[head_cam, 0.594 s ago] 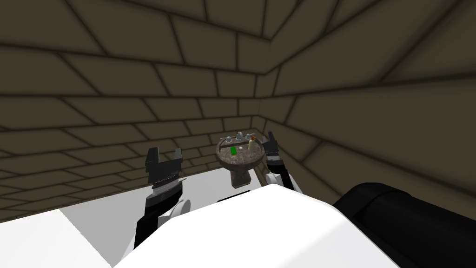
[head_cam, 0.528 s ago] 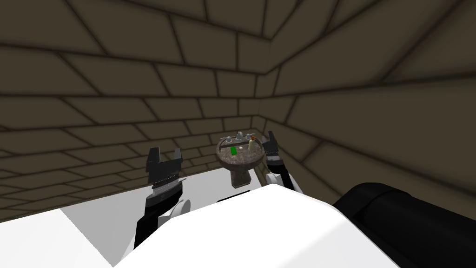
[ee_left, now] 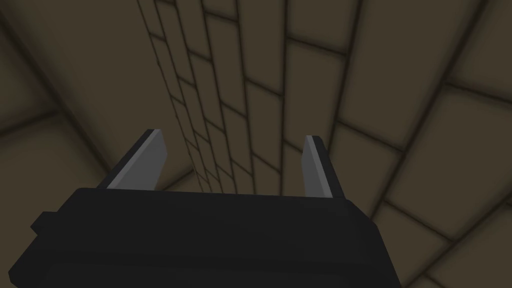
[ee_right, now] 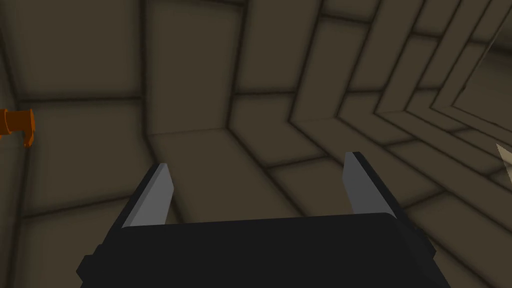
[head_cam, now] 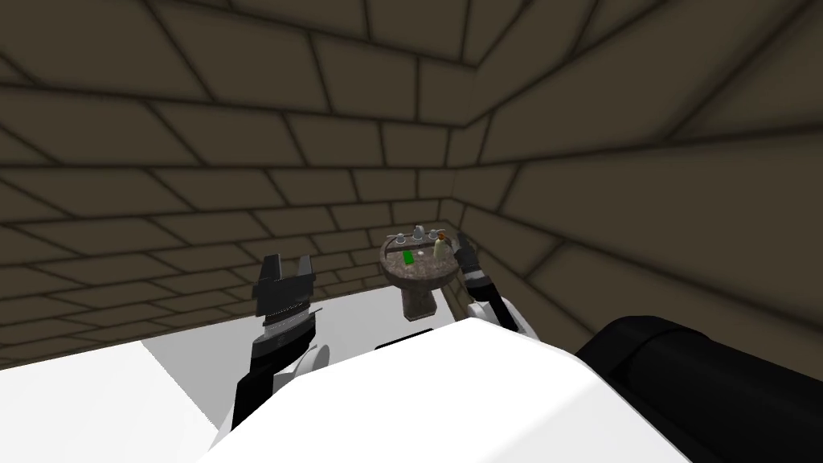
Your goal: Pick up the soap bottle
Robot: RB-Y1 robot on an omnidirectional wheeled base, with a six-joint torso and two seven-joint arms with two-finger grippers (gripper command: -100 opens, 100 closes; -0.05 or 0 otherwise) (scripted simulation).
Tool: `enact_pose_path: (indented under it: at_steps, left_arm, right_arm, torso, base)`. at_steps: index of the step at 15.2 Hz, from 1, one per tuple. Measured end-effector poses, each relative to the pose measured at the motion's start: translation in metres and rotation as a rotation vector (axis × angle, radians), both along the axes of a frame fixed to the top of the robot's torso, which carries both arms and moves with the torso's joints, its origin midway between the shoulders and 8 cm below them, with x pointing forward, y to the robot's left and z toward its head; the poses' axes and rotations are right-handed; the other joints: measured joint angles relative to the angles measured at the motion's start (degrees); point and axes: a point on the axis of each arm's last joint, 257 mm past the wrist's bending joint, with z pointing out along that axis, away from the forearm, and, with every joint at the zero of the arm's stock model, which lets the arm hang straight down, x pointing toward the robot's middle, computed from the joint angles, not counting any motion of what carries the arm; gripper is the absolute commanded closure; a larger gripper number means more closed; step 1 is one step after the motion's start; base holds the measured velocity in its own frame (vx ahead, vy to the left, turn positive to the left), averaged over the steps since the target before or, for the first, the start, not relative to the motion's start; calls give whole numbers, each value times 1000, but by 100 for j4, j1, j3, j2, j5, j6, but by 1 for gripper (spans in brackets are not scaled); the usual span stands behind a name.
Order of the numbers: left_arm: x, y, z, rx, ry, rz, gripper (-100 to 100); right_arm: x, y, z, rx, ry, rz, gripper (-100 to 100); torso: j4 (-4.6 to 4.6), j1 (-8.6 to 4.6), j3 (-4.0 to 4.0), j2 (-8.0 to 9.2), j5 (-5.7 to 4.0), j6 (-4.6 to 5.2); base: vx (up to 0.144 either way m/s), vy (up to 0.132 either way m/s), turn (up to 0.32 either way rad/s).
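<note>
Bottle [head_cam: 438,248] upright on the sink [head_cam: 404,280], right hand [head_cam: 461,246] spread just beside it.

The pale bottle, topped by an orange pump [ee_right: 17,125], stands at the back right of the round, mottled brown pedestal sink, near the taps [head_cam: 418,233]; a green bar [head_cam: 409,256] lies on the sink to the bottle's left. The right hand hangs at the sink's right edge, its fingers apart and gripping nothing; in the right wrist view the pump sits off to one side, outside the gap between the fingers. The left hand [head_cam: 288,264] is raised well apart from the sink on its left, fingers likewise spread and empty. Brown tiled walls [head_cam: 241,120] meet in a corner behind the sink.
</note>
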Motion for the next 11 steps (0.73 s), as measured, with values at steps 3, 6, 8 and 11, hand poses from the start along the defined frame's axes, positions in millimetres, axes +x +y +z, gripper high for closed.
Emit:
enact_pose_path:
  at_steps: [3, 6, 8, 11]
  left_arm:
    - [0, 0, 0, 0, 0, 0, 0]
    - [0, 0, 0, 0, 0, 0, 0]
    - [0, 0, 0, 0, 0, 0, 0]
    - [0, 0, 0, 0, 0, 0, 0]
  right_arm:
    - [5, -6, -25, -48, 83, -1, -100]
    - [9, -15, -46, -94, 158, -6, -100]
    - [10, -24, -61, -127, 211, -12, -100]
    - [11, -38, -87, -184, 301, -25, -100]
  torso:
    - [-1, 0, -2, -3, 0, 0]
    - [-2, -5, -5, -8, -1, 0]
    - [-2, -5, -5, -8, -1, 0]
    - [-2, 1, -6, -11, 0, 0]
  base:
    - [-40, 59, 58]
    - [-29, 54, 90]
    - [-39, 65, 96]
    - [-23, 69, 75]
